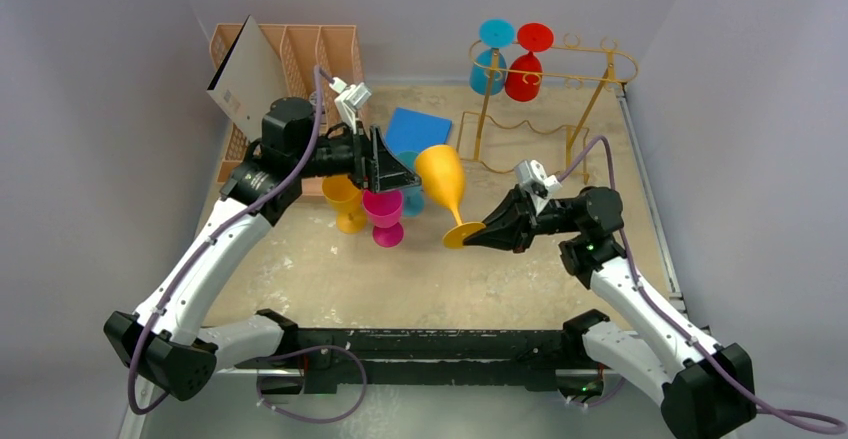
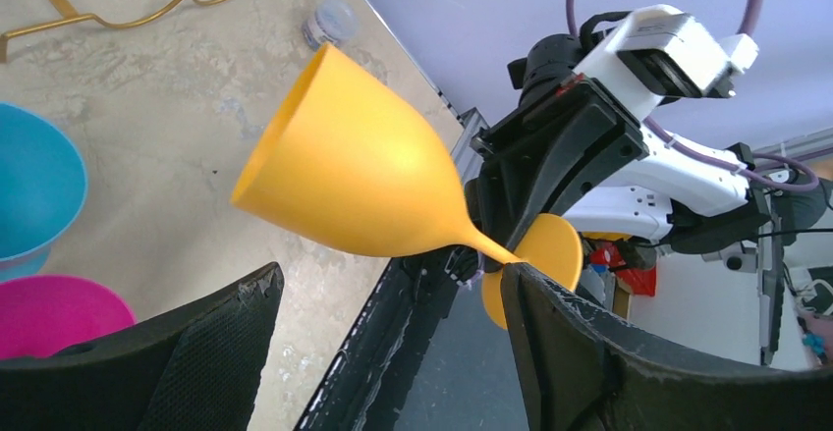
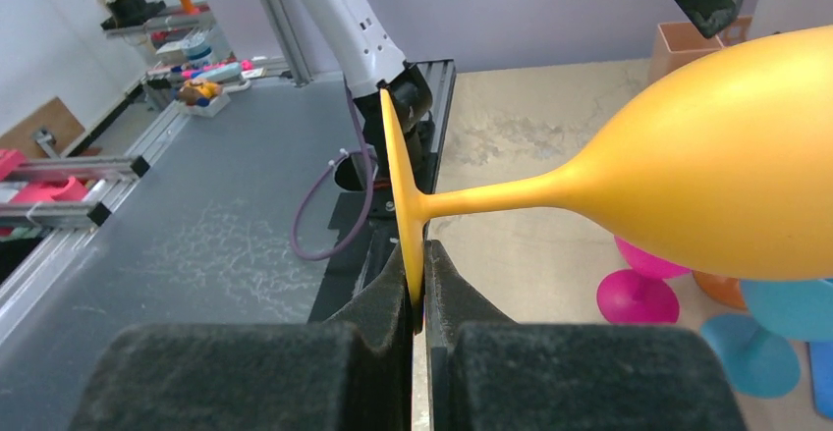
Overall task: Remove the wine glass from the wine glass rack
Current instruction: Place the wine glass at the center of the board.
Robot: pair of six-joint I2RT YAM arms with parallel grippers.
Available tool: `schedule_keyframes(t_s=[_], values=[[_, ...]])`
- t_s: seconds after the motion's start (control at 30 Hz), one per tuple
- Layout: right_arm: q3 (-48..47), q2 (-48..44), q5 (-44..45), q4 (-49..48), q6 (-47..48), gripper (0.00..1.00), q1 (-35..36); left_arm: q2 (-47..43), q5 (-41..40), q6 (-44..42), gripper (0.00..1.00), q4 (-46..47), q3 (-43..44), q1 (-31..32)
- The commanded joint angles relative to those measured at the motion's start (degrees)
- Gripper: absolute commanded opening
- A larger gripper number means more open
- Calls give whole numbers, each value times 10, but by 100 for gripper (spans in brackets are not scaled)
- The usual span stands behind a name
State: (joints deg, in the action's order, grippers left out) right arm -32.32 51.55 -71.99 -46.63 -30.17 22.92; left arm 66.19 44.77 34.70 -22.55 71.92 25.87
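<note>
Wine glass [image 3: 727, 186], foot between right jaws

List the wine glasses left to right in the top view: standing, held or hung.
orange glass → pink glass → blue glass → yellow glass, held by its foot in the right gripper → blue glass → red glass. The last two hang on the wine glass rack.

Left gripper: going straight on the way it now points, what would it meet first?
Probably the yellow wine glass, which the right gripper holds by its foot; it lies just ahead, between the left gripper's open jaws.
</note>
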Motion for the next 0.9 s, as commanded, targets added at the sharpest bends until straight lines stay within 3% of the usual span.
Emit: schedule_keyframes(t_s=[0.0,0.13,0.23,0.57,0.87], values=[[-1,-19,-35,-66,15,0,2,-1,-4,-47,80,-36,39,-7],[-10,-30,-52,-55,3,0,15,13,-20,-101,80,-97,79,-20],[-17,-34,-58,-44,2,0,33,21,0,-105,81,-92,81,-39],[-23,-32,-48,-45,7,0,61,42,225,5,78,130,17,-45],[-23,-23,-43,-53,5,0,69,48,292,44,64,196,-9,-45]])
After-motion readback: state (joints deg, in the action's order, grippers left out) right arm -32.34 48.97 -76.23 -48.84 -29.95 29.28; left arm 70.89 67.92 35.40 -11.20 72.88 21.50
